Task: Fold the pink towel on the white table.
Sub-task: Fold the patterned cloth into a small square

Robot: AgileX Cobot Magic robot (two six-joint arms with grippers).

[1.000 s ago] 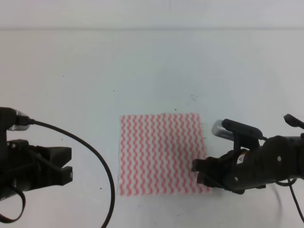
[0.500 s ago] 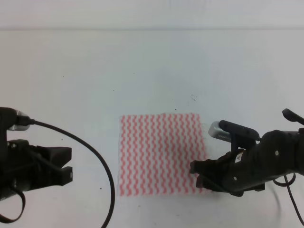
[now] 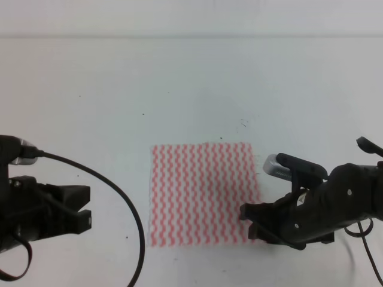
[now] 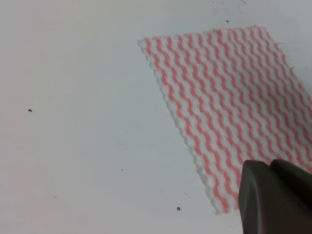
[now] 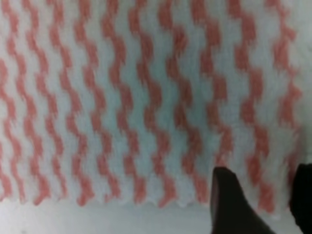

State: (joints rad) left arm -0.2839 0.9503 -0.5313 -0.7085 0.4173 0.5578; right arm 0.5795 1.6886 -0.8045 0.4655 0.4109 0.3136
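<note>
- Right hand sits open over the pink towel's near right corner; pinch only that corner, low against the white counter.
- Left hand waits open, well apart.

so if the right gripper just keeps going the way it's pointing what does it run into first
Most likely the pink towel: the right gripper points left at the towel's near right corner, and its fingertips already sit over that edge. Height above the cloth is unclear.

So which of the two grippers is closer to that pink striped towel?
The right one. The right gripper is at the pink towel's lower right corner, overlapping its edge. The left gripper sits well off to the towel's left, with bare white table between them.
</note>
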